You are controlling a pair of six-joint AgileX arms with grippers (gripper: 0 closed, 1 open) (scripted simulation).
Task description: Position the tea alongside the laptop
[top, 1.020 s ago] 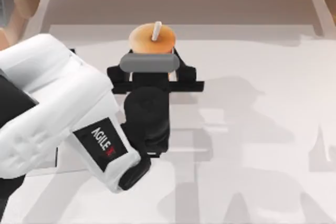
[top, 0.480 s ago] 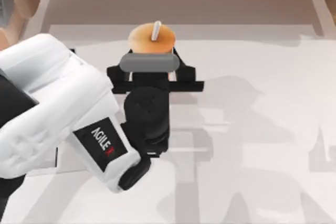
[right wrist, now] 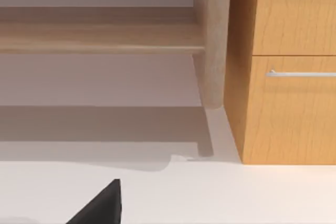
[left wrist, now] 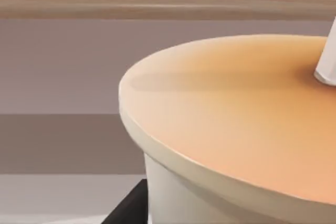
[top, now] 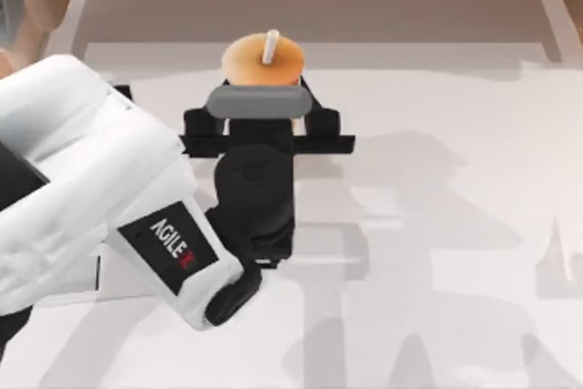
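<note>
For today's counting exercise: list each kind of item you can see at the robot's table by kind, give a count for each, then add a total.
Bubble-tea cups: 1, the tea, its orange lid close to the left wrist camera
White straws: 1, the straw in that lid
Robot arms: 1, the left arm, its left gripper at the cup
Wooden drawer units: 1, the cabinet
Laptops: 1, partly hidden under the left arm
Total: 5

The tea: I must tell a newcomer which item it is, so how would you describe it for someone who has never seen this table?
Start at the big white left arm over the table's left half and follow it to the left gripper. The tea stands at that gripper, toward the far edge. It alone is round with a flat orange lid and a white straw.
</note>
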